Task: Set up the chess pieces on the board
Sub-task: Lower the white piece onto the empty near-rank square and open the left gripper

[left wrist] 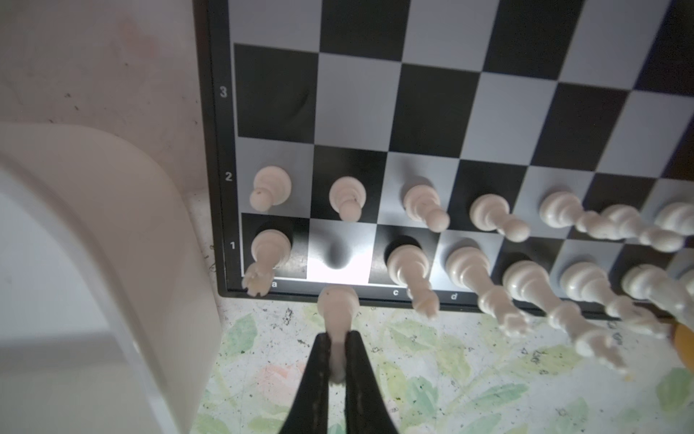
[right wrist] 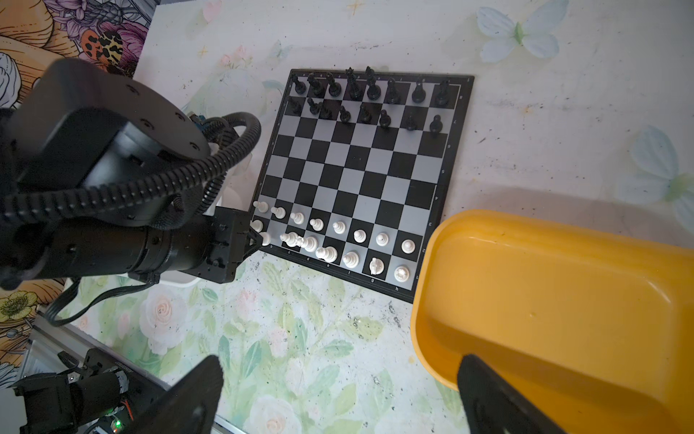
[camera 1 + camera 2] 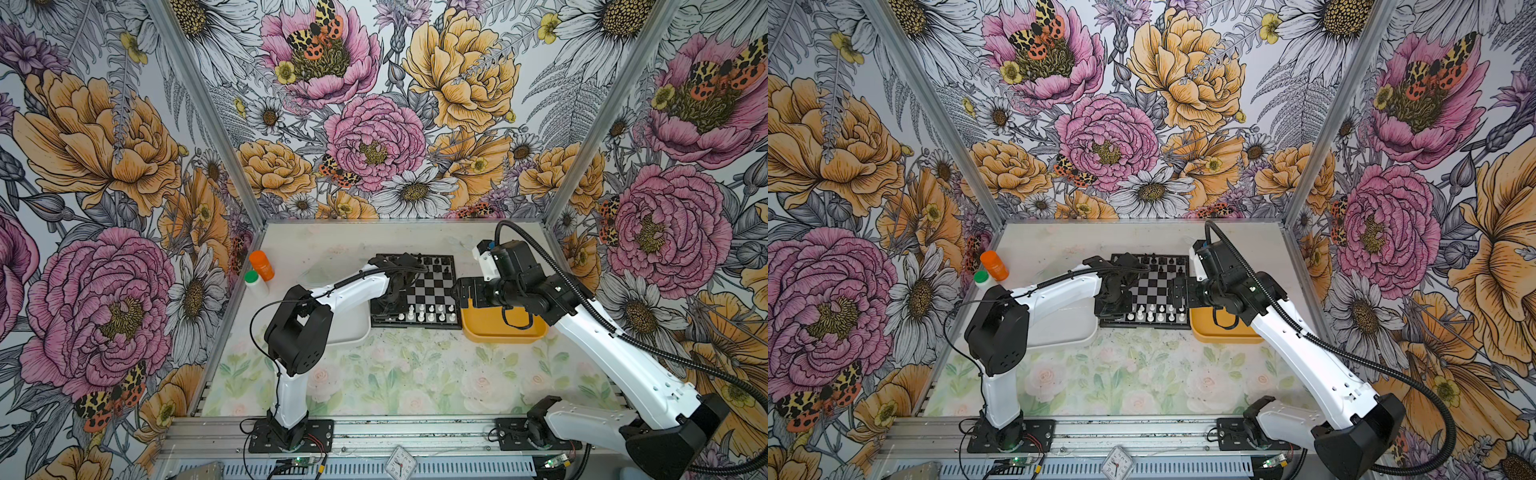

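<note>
Room is tight at the board corner: the white tray sits just beside its rim. One light square in the first row is bare, between white chess pieces. My left end effector pinches a white piece by that square. My right end effector is spread wide, holding nothing, by the yellow tray edge. The fingers partly hide the held piece's top.

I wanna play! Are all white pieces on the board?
No, the left gripper holds one white piece, and a back-row square is bare.
</note>
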{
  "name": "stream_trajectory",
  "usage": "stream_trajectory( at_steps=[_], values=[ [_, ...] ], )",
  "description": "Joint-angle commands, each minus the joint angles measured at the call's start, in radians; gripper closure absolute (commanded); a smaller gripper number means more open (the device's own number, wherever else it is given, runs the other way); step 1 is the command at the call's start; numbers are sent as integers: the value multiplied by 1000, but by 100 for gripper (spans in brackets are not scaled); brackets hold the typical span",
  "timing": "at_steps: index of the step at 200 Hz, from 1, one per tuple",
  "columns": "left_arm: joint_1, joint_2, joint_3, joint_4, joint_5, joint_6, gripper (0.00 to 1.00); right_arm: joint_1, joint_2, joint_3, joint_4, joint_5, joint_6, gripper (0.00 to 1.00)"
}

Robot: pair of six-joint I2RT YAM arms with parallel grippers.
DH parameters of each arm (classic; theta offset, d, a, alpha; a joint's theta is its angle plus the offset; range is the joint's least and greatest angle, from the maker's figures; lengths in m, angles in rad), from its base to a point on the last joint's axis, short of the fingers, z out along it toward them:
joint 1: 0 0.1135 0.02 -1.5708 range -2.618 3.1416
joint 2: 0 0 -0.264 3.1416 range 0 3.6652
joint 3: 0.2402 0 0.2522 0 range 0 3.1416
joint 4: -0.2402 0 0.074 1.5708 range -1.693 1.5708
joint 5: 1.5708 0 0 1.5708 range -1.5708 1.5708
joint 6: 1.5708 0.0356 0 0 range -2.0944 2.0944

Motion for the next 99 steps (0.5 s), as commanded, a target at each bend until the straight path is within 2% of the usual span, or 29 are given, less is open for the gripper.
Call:
stream_trajectory(
  at_steps=[1, 99],
  values=[
    [17, 4, -8, 32, 5, 14, 100, 6, 9, 12, -5, 24, 12, 0],
    [26, 44, 11, 46, 24, 28, 100, 6, 15, 17, -6, 33, 18, 0]
  ],
)
